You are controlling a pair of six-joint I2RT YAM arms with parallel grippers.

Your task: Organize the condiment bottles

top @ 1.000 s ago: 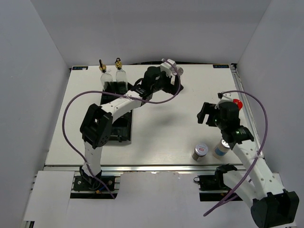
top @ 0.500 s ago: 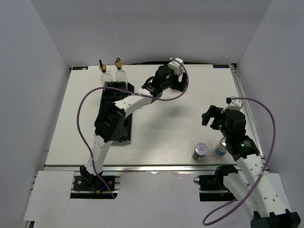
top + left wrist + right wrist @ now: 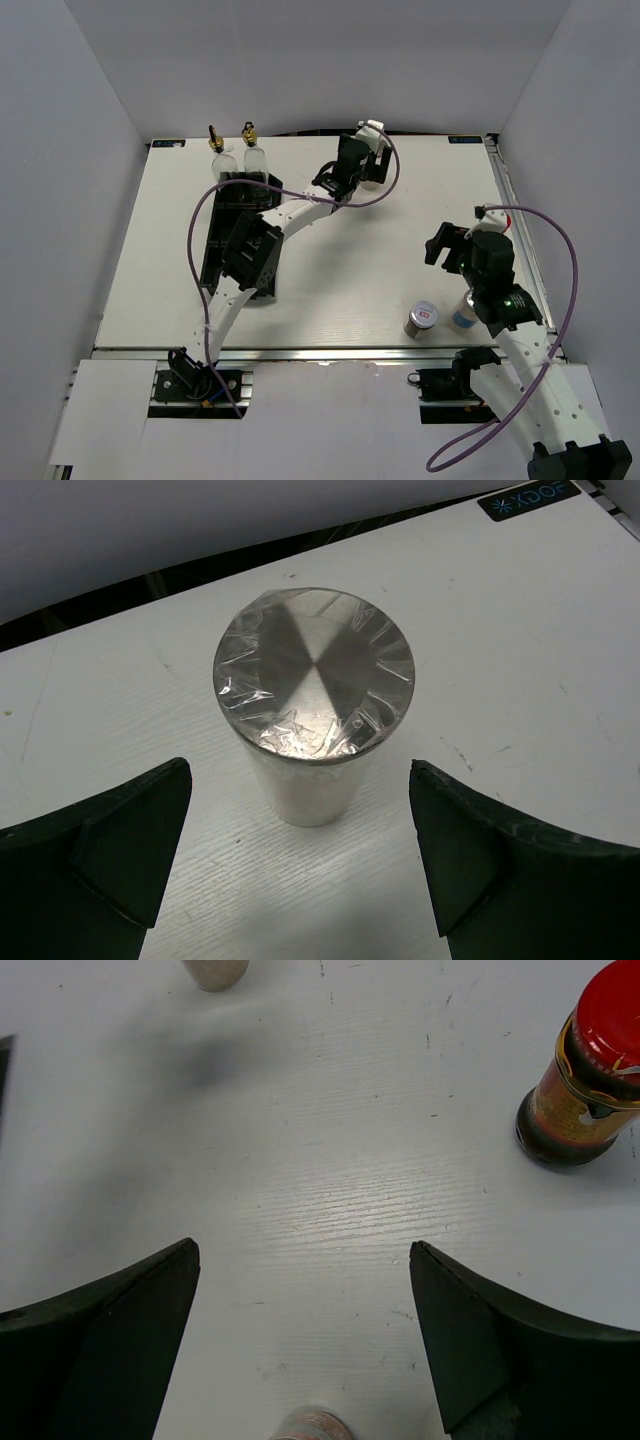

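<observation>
From above, two glass bottles [image 3: 235, 152] stood upright at the far end of the black tray [image 3: 222, 235]. A red-label shaker [image 3: 421, 319] and a blue-white shaker [image 3: 463, 318] stood side by side near the right arm.

In the left wrist view, the silver shaker [image 3: 315, 670] stood upright, lid up, between the wide-apart jaws of the left gripper [image 3: 300, 770], untouched.

In the right wrist view, the right gripper [image 3: 302, 1250] gaped over bare table [image 3: 330, 1160], with the red-capped jar [image 3: 590, 1070] upright beyond its right finger.

L arm [image 3: 293, 211] stretched far fwd, R arm [image 3: 524, 350] bent near base, both jaws wide apart.
</observation>
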